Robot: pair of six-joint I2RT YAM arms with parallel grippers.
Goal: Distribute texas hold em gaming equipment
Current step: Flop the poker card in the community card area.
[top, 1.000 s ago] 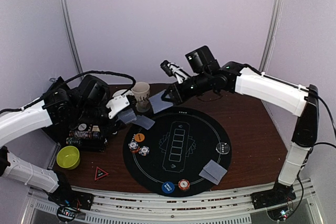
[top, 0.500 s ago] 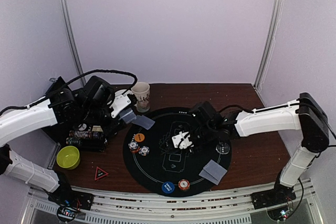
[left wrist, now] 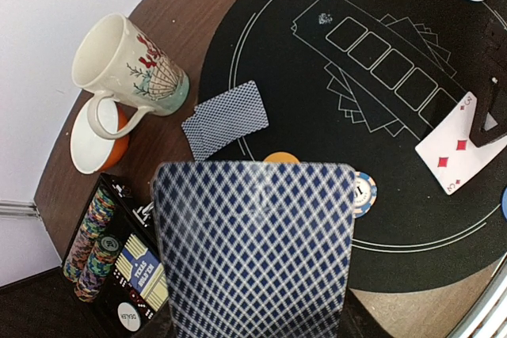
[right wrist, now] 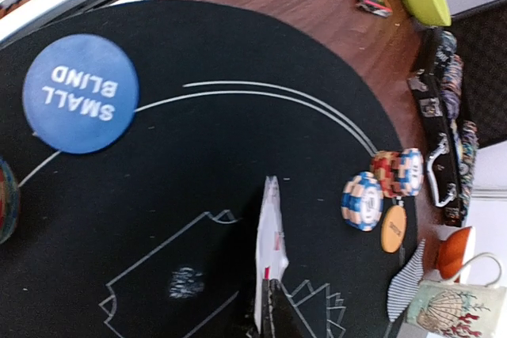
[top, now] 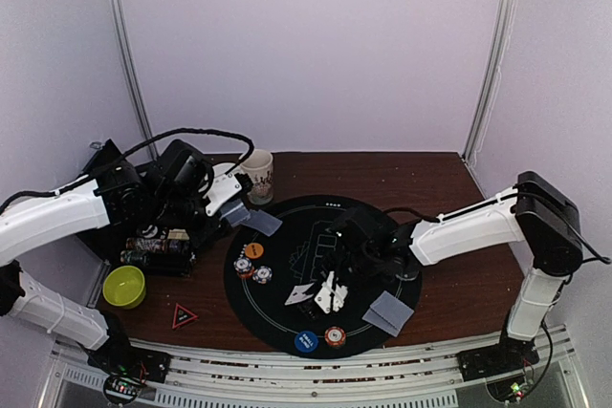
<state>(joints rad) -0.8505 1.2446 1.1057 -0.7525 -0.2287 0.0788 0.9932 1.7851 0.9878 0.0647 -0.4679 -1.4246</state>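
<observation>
My left gripper (top: 228, 200) hovers by the mat's far left edge, shut on a deck of playing cards (left wrist: 253, 251) whose blue-diamond back hides its fingers. My right gripper (top: 330, 291) hangs low over the near middle of the mat, shut on one playing card (top: 300, 294). That card shows red diamonds in the left wrist view (left wrist: 458, 152) and stands edge-on in the right wrist view (right wrist: 271, 239). On the mat lie two pairs of cards (top: 260, 221) (top: 390, 311), chip stacks (top: 253, 270) (top: 335, 335), an orange disc (top: 253, 249), a blue disc (top: 306, 341) and a clear disc (top: 408, 269).
The round black mat (top: 382, 236) fills the middle of the brown table. A patterned mug (top: 256, 174) stands at its far left edge. The open black chip case (top: 158, 246), a green bowl (top: 124, 286) and a red triangle (top: 183, 315) sit at the left.
My right arm swung from the back, near the mug and the deck, down over the mat's near middle, carrying one card that now shows its face. The left arm barely moved.
</observation>
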